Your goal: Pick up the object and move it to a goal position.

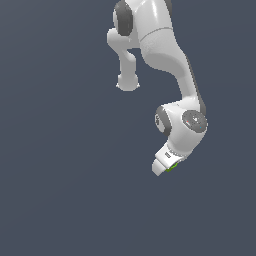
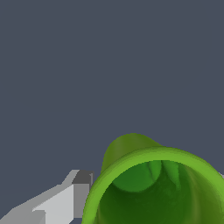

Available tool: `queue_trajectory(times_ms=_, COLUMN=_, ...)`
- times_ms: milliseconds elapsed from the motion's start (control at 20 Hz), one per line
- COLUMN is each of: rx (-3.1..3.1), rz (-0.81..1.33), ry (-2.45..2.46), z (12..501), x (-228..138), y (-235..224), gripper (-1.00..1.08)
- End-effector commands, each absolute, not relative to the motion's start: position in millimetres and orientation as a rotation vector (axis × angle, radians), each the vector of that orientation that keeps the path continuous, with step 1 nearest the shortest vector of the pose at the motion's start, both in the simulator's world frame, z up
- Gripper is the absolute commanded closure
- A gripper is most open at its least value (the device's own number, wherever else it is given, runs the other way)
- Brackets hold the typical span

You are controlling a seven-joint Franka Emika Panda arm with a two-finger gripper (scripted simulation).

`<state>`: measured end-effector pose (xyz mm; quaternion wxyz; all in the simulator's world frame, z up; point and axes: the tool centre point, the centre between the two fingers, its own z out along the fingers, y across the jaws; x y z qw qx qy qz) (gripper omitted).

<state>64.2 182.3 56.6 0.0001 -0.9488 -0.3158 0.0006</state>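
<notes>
The object is a small bright green cup [image 2: 131, 151] with a darker hollow inside. It fills the lower right of the wrist view, lying between my fingers, and one grey finger [image 2: 74, 197] presses against its rim. In the exterior view only a sliver of the green cup [image 1: 173, 168] shows at the tip of my white gripper [image 1: 167, 169], held in the air at the exterior view's right of centre. My gripper is shut on the cup. No goal marker shows in either view.
Only a plain dark grey-blue background surrounds the arm. The white arm's base [image 1: 128, 82] and upper links [image 1: 160, 45] rise at the top of the exterior view.
</notes>
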Motion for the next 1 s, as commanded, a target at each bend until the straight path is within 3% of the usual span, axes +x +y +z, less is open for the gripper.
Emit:
queue_trajectory(times_ms=0, rx=-2.981, rz=0.000, ry=-0.992, z=58, x=75, y=189, gripper=1.08)
queue_trajectory(times_ms=950, rx=-2.981, rz=0.000, ry=-0.993, z=61, x=106, y=210, gripper=1.08)
